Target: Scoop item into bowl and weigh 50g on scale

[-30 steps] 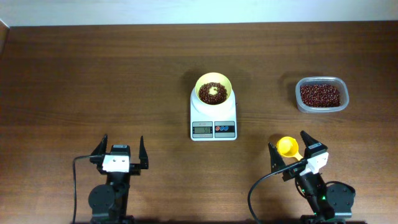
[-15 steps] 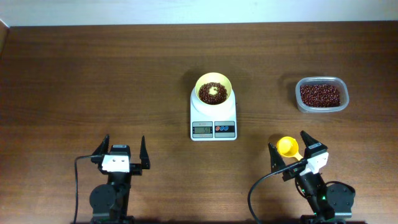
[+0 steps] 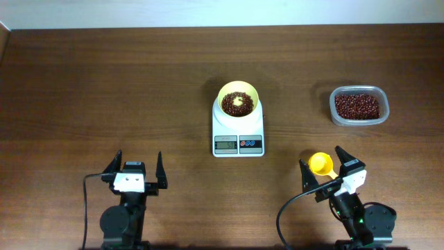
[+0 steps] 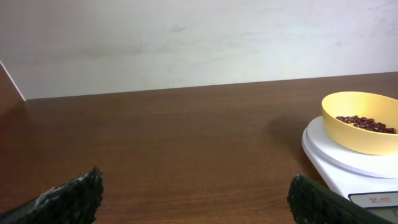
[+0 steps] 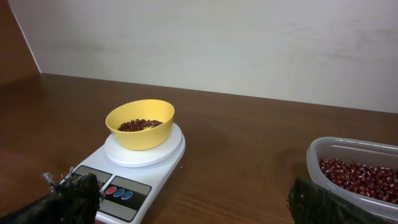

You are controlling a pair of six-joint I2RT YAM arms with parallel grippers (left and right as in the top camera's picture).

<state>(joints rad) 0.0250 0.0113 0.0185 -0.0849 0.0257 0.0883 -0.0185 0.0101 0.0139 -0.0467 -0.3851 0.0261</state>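
The pale yellow bowl (image 3: 225, 94) stands on the white scale (image 3: 223, 128) at the table's middle, with dark red-brown beans (image 3: 237, 105) inside. The left wrist view shows the bowl (image 4: 360, 137) and scale (image 4: 333, 163) at its right edge. The right wrist view shows the bowl (image 5: 140, 135), its beans (image 5: 139, 124) and the scale (image 5: 127, 177). My left gripper (image 3: 137, 157) (image 4: 196, 178) is open and empty, near the front left. My right gripper (image 3: 320, 157) (image 5: 193, 185) is open at the front right. A yellow scoop (image 3: 319, 164) lies between its fingers in the overhead view, hidden from the wrist view.
A clear plastic container (image 3: 334, 106) holding more beans (image 3: 357, 105) stands at the right, behind my right gripper; it also shows in the right wrist view (image 5: 339, 151). A pale wall runs along the table's far edge.
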